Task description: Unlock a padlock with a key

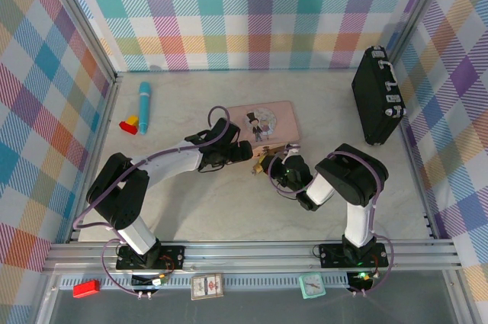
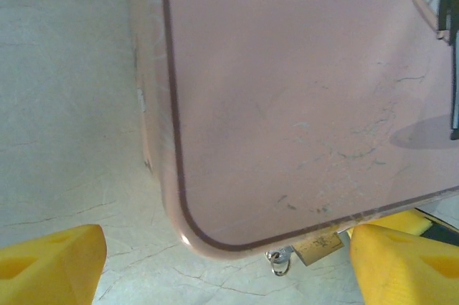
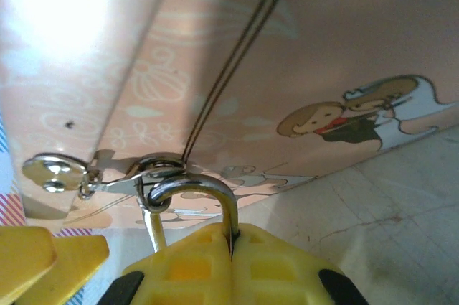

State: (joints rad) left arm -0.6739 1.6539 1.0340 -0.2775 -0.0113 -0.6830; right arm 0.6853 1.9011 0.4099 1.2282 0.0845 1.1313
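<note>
The pink tin [image 1: 263,122] lies mid-table. The brass padlock [image 2: 319,246] hangs at its near edge, and its silver shackle [image 3: 208,189] passes through the tin's clasp [image 3: 154,169]. The key [image 2: 280,256], with a small ring on its head, sticks out of the padlock's end. My right gripper [image 3: 231,247] is shut on the padlock, the shackle rising from between its yellow fingers [image 3: 287,269]. It also shows from above, the right gripper [image 1: 280,168] at the tin's front. My left gripper [image 2: 229,268] stands open beside the tin's corner, its fingers [image 2: 50,262] either side of padlock and key without touching them.
A black case [image 1: 379,95] stands upright at the right wall. A blue tube [image 1: 144,104] and a red-and-yellow block [image 1: 130,124] lie at the back left. Plaid walls close in the table on three sides.
</note>
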